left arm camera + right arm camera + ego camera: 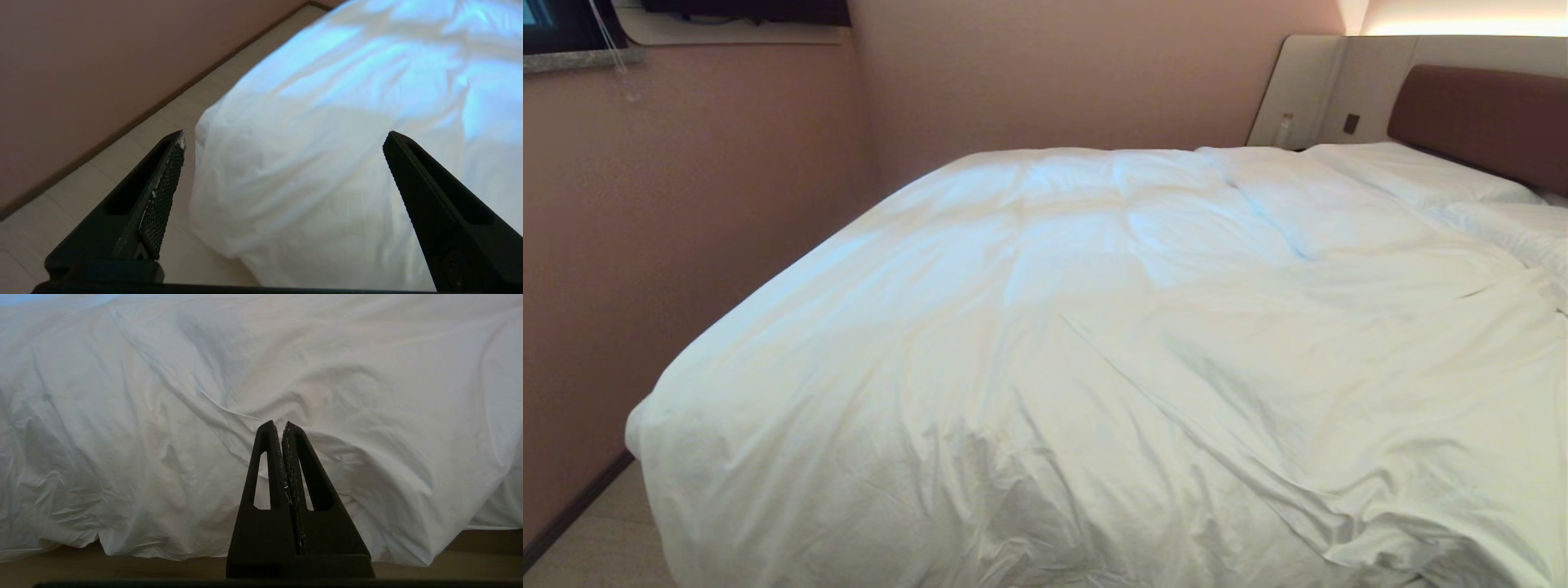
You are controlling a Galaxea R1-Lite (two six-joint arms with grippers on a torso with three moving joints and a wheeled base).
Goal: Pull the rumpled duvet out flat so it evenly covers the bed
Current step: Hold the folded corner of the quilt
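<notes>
Soft, puffy duvet (1094, 343) on the bed.
My left gripper (282, 139) is spread wide; right gripper (281, 426) is pressed together. I'd pinch the floppy lower-left corner.

The duvet (1094, 359) lies on the bed (1478, 114) and hangs over its near end to the floor (596, 539). Two pillows (1413, 171) lie at the far right, before the headboard. A wall (645, 245) stands left of the bed.
</notes>
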